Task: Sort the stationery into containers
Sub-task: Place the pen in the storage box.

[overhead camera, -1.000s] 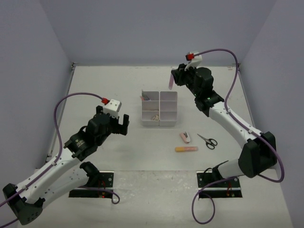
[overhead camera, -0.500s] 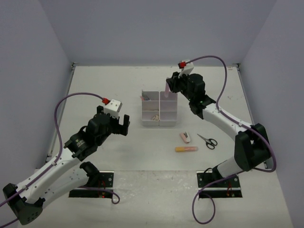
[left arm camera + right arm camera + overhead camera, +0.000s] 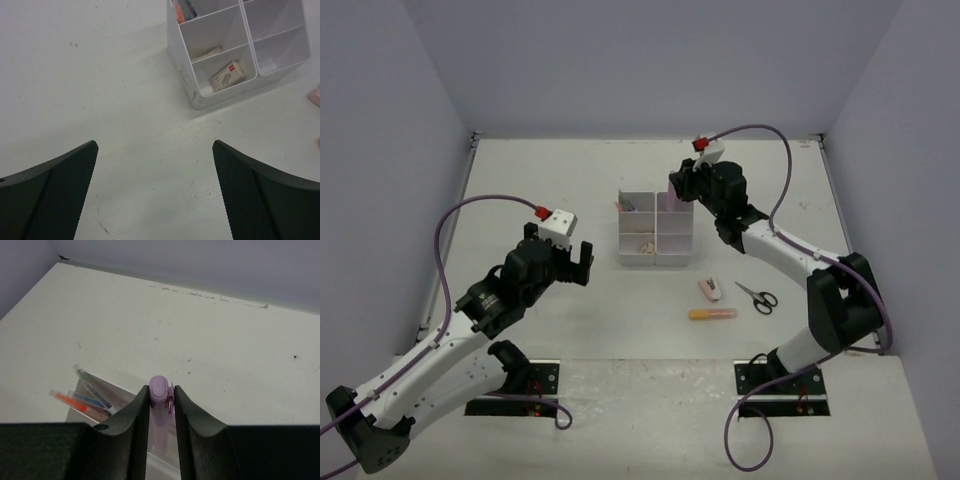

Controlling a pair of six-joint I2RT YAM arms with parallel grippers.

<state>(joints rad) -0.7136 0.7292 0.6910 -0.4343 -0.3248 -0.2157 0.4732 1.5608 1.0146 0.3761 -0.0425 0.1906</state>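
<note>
— Right tool point(image 3: 676, 186) first: what has it got?
— Its jaws are narrowed onto a lilac marker point(image 3: 159, 412), pinched upright between both fingers with the clip end up. The right wrist view shows that plainly. From the top view the marker is only a pale pink sliver under the tool.
— And where is that relative to the organizer point(image 3: 638, 258)?
— The top view puts the tool above the far right compartment. The wrist view adds the pens point(image 3: 85, 399) leaning in the far left compartment, just beside the marker. I cannot tell whether the marker's lower end is inside the box, because the fingers hide it.
— Left tool point(image 3: 558, 246)?
— Its jaws are spread wide with nothing between them. It hangs over bare worktop point(image 3: 520, 180) to the left of the organizer, apart from it. Its wrist view looks into the left column: a box of staples in the near compartment and a small white item point(image 3: 207, 52) in the middle one. The top view shows those only as smudges.
— What lies loose?
— Only the top view shows them whole. A pink stapler point(image 3: 710, 289) has black-handled scissors point(image 3: 756, 296) just to its right, and an orange marker point(image 3: 712, 314) lies near both. All three are on the worktop on the near side of the organizer, well away from either tool.
</note>
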